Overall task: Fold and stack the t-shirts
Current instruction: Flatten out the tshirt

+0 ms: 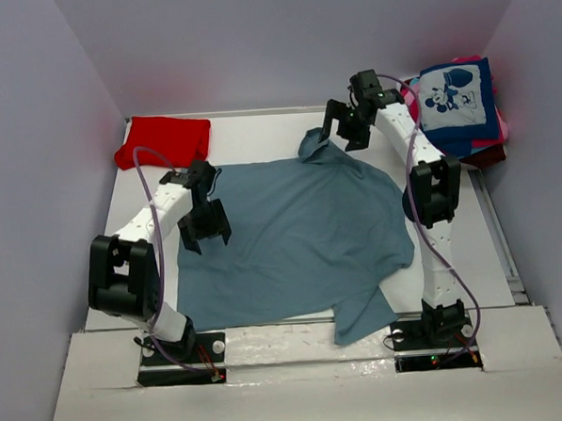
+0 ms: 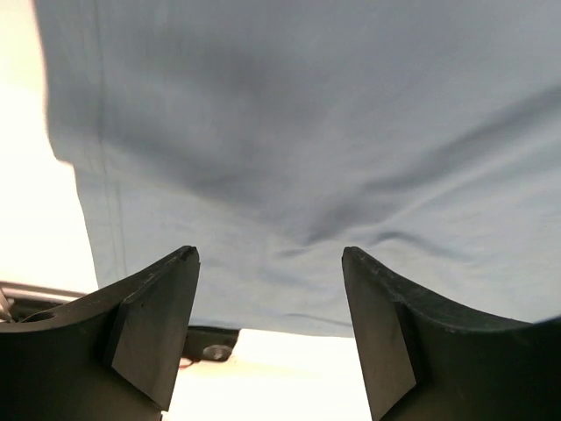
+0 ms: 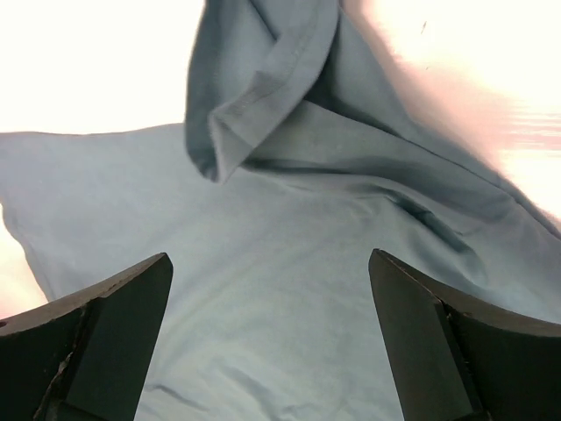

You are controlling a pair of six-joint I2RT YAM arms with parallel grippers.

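1. The blue tee (image 1: pixel 301 238) lies spread open and mostly flat in the middle of the table (image 1: pixel 258 127), its cloth rumpled toward the right side.
2. Its far sleeve (image 1: pixel 315 143) is bunched and folded over on itself at about 12 o'clock. The right wrist view shows that fold (image 3: pixel 254 88) standing up in a crumpled peak.
3. The near sleeve (image 1: pixel 362 319) points toward 6 o'clock and lies across the table's near edge, between the two arm bases.
4. The left gripper (image 1: pixel 205 235) hangs over the tee's left edge, at about 9 o'clock, with its jaws apart and nothing between them.
5. In its own camera, the left gripper (image 2: pixel 270 324) has blue cloth (image 2: pixel 307 132) filling the gap and the hem running down the left. I cannot tell whether the fingers (image 2: pixel 153 333) touch the fabric.
6. The right gripper (image 1: pixel 343 132) sits just beside the bunched far sleeve, at about 1 o'clock, spread wide and empty.
7. In the right wrist view the right gripper (image 3: pixel 272 333) has its fingers (image 3: pixel 447 342) well apart, above flat cloth.
8. A red tee (image 1: pixel 162 139) lies folded in the far left corner, at about 10 o'clock, apart from the blue one.
9. At 2 o'clock, off the table's far right corner, sits a pile topped by a navy mouse tee (image 1: pixel 454 96), with pink edges (image 1: pixel 501 123) showing beneath it.
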